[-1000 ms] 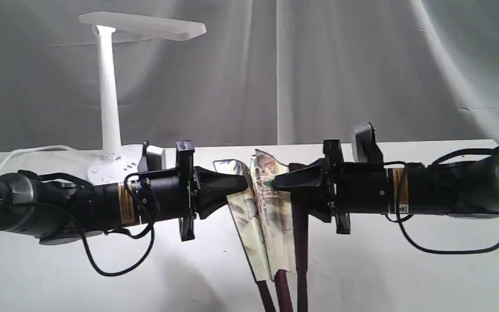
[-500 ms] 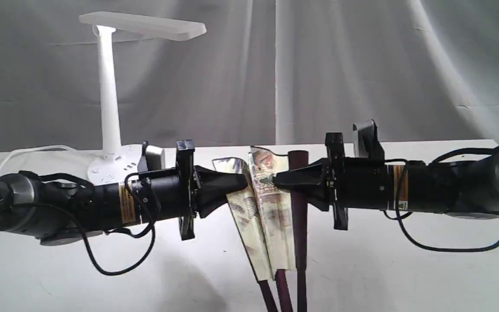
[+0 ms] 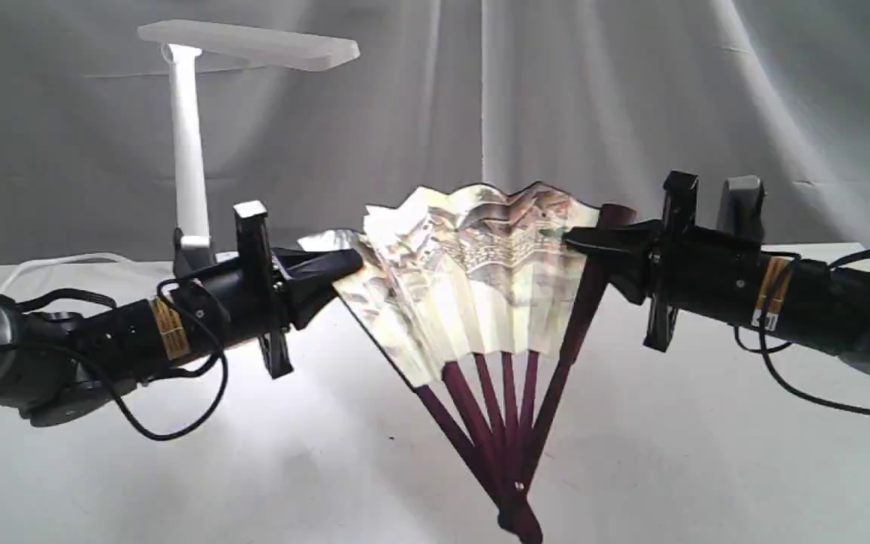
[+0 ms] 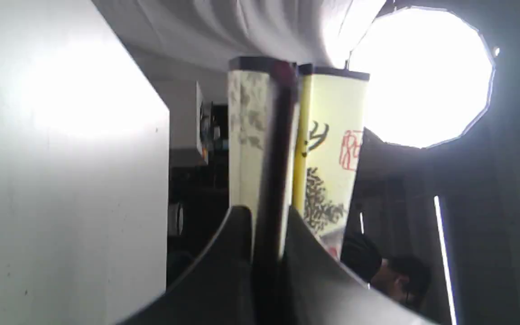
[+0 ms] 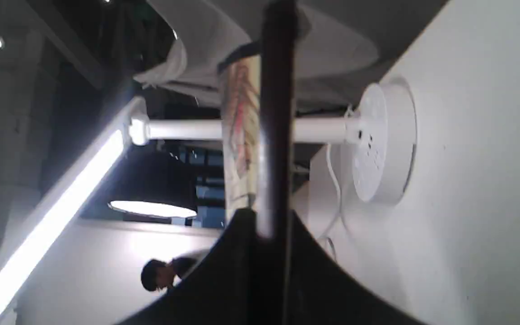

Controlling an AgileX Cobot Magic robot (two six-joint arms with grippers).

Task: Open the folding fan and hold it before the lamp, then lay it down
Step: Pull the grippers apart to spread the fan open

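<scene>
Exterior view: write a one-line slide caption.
Left gripper and right gripper hold the partly opened folding fan by its guards; lamp stands left.

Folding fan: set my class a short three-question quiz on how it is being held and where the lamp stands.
1. True or false: the folding fan is fully closed.
2. The right gripper is clamped on which part of the fan? A) the middle of the paper B) a maroon guard C) the pivot
3. Fill in: in the exterior view the lamp stands on the ___ arm's side.

Key: 1 false; 2 B; 3 left.
</scene>
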